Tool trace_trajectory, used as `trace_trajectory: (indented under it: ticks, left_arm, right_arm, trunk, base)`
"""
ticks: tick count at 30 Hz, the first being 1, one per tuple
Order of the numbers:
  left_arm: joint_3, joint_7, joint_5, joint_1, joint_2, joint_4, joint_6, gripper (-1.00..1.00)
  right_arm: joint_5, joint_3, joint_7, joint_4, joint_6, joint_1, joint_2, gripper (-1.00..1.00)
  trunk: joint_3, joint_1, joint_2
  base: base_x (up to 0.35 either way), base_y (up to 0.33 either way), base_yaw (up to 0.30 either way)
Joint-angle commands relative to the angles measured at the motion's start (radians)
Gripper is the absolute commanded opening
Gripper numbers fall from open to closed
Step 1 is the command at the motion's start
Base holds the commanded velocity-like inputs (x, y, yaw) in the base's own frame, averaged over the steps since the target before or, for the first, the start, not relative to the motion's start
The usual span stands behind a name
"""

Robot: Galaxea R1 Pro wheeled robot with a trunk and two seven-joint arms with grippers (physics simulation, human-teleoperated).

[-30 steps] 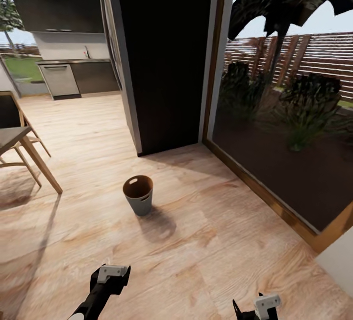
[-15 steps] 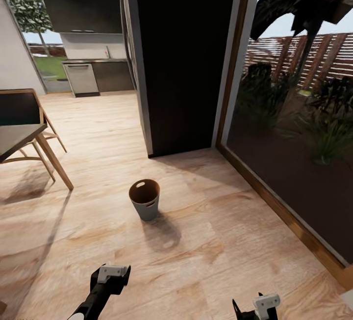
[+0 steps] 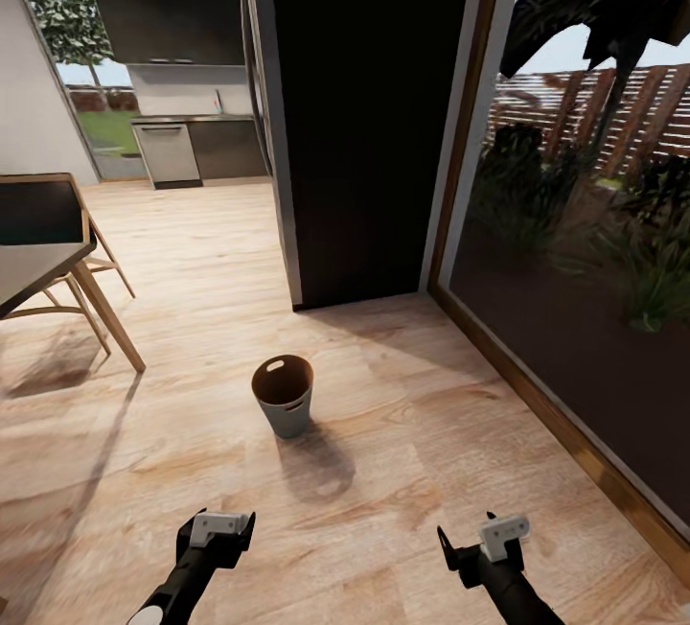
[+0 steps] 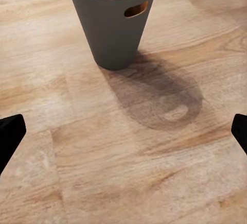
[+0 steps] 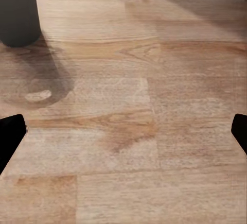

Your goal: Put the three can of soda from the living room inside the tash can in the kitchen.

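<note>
The tash can (image 3: pixel 284 396), a small round tapered bin, grey outside and brown inside with an oval handle slot near its rim, stands upright on the light wood-plank floor (image 3: pixel 402 472), ahead of both arms and nearer the left one. Its shadow falls on the planks toward the robot. A dark wall block (image 3: pixel 359 117) rises behind it, beside a large glass window (image 3: pixel 575 251) looking onto garden plants. Far back on the left is the kitchen (image 3: pixel 192 141), with dark cabinets and a brushed-metal dishwasher front (image 3: pixel 167 153). A wooden-legged table (image 3: pixel 38 261) stands at the left edge. The left gripper (image 4: pixel 123 134) and right gripper (image 5: pixel 123 134) hang low over bare floor, each with its fingertips spread wide and nothing between them.
</note>
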Motion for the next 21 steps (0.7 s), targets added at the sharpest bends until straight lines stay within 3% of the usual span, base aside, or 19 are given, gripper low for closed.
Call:
trace_trajectory:
  ticks: [1, 6, 8, 11, 17, 21]
  left_arm:
    - [0.000, 0.000, 0.000, 0.000, 0.000, 0.000, 0.000, 1.00]
    - [0.000, 0.002, 0.005, 0.000, 0.004, 0.000, 0.000, 1.00]
    - [0.001, 0.004, 0.006, 0.000, 0.005, 0.000, 0.000, 1.00]
    - [0.000, 0.005, 0.007, 0.000, 0.004, -0.001, 0.000, 1.00]
    - [0.000, 0.010, 0.002, 0.001, -0.001, 0.000, 0.000, 1.00]
    - [0.000, 0.010, 0.001, 0.001, -0.002, 0.003, 0.000, 1.00]
  right_arm:
    - [-0.001, 0.003, 0.001, -0.020, 0.016, 0.000, 0.000, 1.00]
    - [-0.006, 0.012, 0.005, -0.082, 0.072, -0.022, 0.001, 1.00]
    - [-0.009, 0.014, 0.006, -0.093, 0.119, -0.065, 0.000, 1.00]
    - [-0.009, 0.016, 0.008, -0.094, 0.151, -0.082, 0.001, 1.00]
    - [-0.007, 0.075, -0.001, -0.092, 0.165, -0.090, 0.000, 1.00]
    - [-0.008, 0.084, -0.003, -0.092, 0.166, -0.090, 0.000, 1.00]
  trunk:
    - [0.000, 0.000, 0.000]
    - [0.000, 0.000, 0.000]
    - [0.000, 0.000, 0.000]
    - [0.000, 0.000, 0.000]
    - [0.004, 0.000, 0.000]
    - [0.006, 0.000, 0.000]
  base:
    - [0.014, -0.003, 0.002]
    - [0.005, 0.104, 0.001]
    - [0.001, 0.205, 0.013]
    - [0.017, 0.146, 0.099]
    - [0.087, 0.026, 0.212]
    - [0.174, -0.092, 0.234]
